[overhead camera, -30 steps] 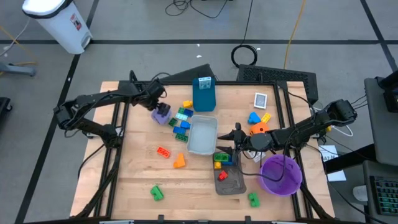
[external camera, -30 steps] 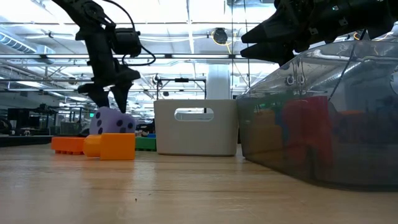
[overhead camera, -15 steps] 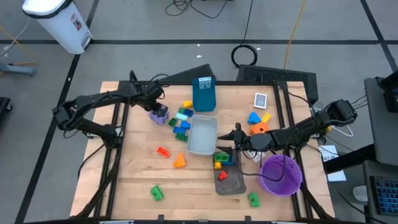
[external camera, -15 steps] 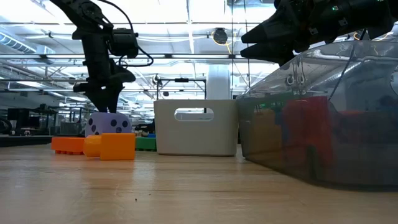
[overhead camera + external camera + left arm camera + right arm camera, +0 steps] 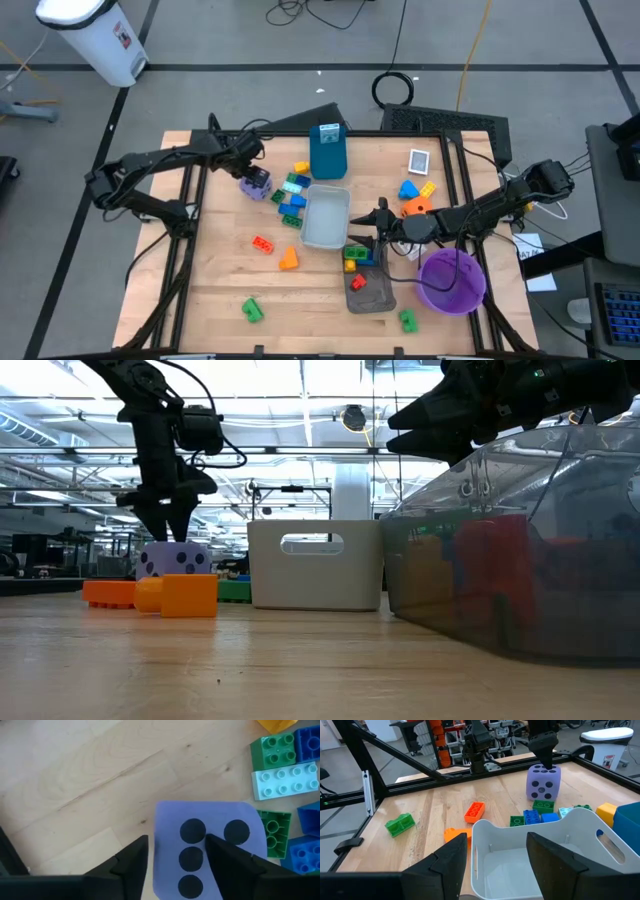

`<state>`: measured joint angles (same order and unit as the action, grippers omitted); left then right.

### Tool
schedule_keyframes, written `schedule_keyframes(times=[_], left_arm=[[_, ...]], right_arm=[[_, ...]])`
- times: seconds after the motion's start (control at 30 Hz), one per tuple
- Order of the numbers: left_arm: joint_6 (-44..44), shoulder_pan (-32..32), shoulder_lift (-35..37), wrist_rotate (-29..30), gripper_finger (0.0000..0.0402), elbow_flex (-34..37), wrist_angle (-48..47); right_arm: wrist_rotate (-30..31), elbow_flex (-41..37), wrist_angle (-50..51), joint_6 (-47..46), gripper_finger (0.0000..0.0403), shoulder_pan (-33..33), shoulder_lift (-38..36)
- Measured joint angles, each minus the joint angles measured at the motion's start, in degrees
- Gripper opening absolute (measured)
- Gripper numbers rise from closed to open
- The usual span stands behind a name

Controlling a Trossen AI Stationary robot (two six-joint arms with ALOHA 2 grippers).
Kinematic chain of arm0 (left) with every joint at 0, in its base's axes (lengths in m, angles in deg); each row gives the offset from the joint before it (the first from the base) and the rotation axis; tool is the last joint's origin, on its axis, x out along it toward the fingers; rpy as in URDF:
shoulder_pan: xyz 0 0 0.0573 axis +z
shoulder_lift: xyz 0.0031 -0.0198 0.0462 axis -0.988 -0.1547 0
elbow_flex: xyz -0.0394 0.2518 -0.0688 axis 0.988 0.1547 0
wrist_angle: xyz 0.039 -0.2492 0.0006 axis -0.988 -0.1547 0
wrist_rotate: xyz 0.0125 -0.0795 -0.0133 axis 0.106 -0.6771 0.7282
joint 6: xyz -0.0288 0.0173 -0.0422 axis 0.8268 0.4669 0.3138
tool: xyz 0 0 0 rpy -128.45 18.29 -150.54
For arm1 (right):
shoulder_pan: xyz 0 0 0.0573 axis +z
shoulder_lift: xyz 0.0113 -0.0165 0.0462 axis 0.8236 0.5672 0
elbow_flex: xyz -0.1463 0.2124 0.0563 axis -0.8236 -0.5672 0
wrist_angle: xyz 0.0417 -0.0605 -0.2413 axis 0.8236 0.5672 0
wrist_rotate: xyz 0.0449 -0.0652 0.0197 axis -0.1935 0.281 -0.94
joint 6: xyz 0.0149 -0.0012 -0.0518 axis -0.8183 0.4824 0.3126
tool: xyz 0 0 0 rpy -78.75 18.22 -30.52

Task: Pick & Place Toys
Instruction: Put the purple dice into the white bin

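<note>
The purple dotted die [image 5: 256,182] rests flat on the table at the far left, next to a cluster of blue and green bricks [image 5: 292,196]. My left gripper [image 5: 167,530] points down right over it, open. In the left wrist view one finger [image 5: 131,862] stands beside the die's edge and the other [image 5: 227,860] over its top face [image 5: 210,835]. My right gripper [image 5: 378,222] hovers level and open just to the right of the white tray [image 5: 520,850], with nothing between its fingers. An orange die [image 5: 415,207] sits at the right. My left gripper comes at the purple die from above, fingertips [image 5: 180,532] just at its top face [image 5: 176,546]. Whether they touch it, I cannot tell. The die sits flat on the table.
A dark tray [image 5: 368,288] with bricks and a purple bowl [image 5: 452,280] stand near the right front. A blue container [image 5: 328,150] stands at the back. Loose bricks lie around: orange [image 5: 263,243], green [image 5: 251,310], green [image 5: 408,320].
My left gripper's fingers have drawn closer together above the purple die. The die, tilted a second ago, now sits flat on the table a little farther toward the left edge. My right gripper has kept still.
</note>
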<state>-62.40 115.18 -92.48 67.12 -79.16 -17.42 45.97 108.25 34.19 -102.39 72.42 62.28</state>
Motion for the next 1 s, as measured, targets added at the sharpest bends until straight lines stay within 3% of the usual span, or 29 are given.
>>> schedule_keyframes(times=[0.17, 0.4, 0.87, 1.0], left_arm=[[-3.3, -0.1, 0.1, -5.8, 0.0245, -4.6, -1.2], [-3.1, -1.8, 0.1, -6.1, 0.0257, -7.9, -4.5], [-5.5, -8.2, 0.2, -2.6, 0.0258, -8.0, -5.2], [-5.3, -9.4, 0.2, -0.8, 0.0258, -8.0, -5.0]], right_arm=[[0.0, 0.0, 0.0, 0.0, 0.0196, 0.0, 0.0], [0.0, 0.0, 0.0, 0.0, 0.0196, 0.0, 0.0], [-0.2, 0.0, 0.0, 7.7, 0.0196, -3.7, 0.0], [-6.7, 0.0, 1.1, 9.1, 0.0196, -6.5, 0.0]])
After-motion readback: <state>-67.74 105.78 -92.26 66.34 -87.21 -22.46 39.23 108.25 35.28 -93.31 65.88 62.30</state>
